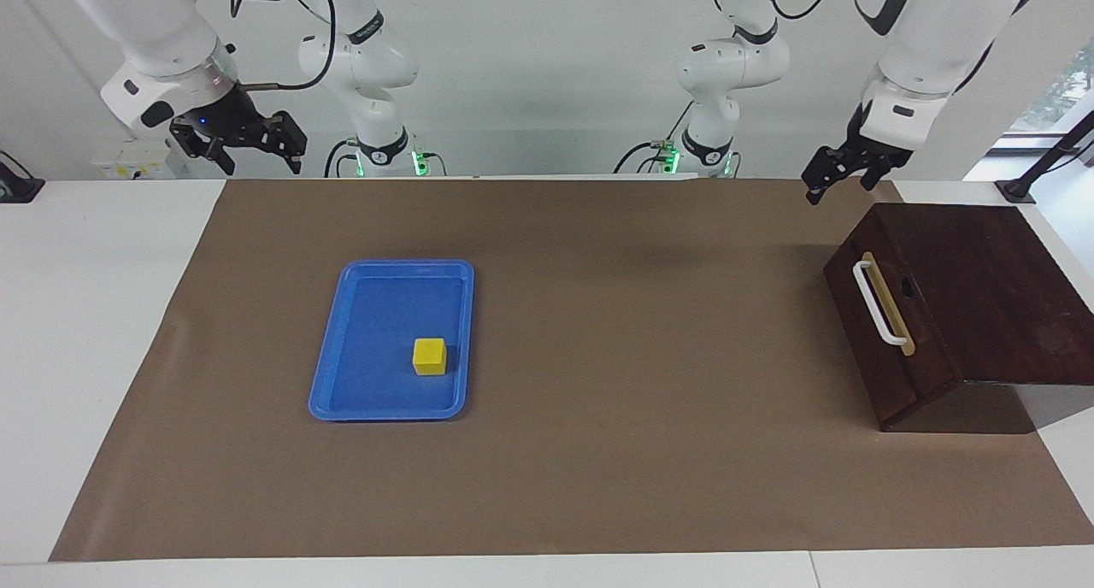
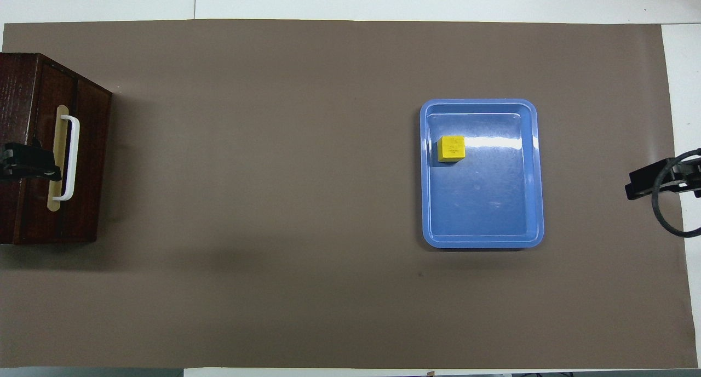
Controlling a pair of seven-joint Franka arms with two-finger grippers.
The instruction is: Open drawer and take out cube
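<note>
The dark wooden drawer (image 1: 889,332) is shut flush in its box (image 1: 983,289) at the left arm's end of the table; its white bar handle (image 1: 879,304) is free. It also shows in the overhead view (image 2: 82,163). The yellow cube (image 1: 429,356) sits in the blue tray (image 1: 342,349), also seen from overhead as the cube (image 2: 451,148). My left gripper (image 1: 842,180) is raised and open over the mat by the box's corner nearest the robots. My right gripper (image 1: 242,150) is raised, open and empty, near the tray's outer side.
A brown mat (image 1: 598,451) covers most of the white table. The blue tray (image 2: 482,240) lies toward the right arm's end. Only the grippers' tips show from overhead, the left gripper (image 2: 27,163) and the right gripper (image 2: 654,182).
</note>
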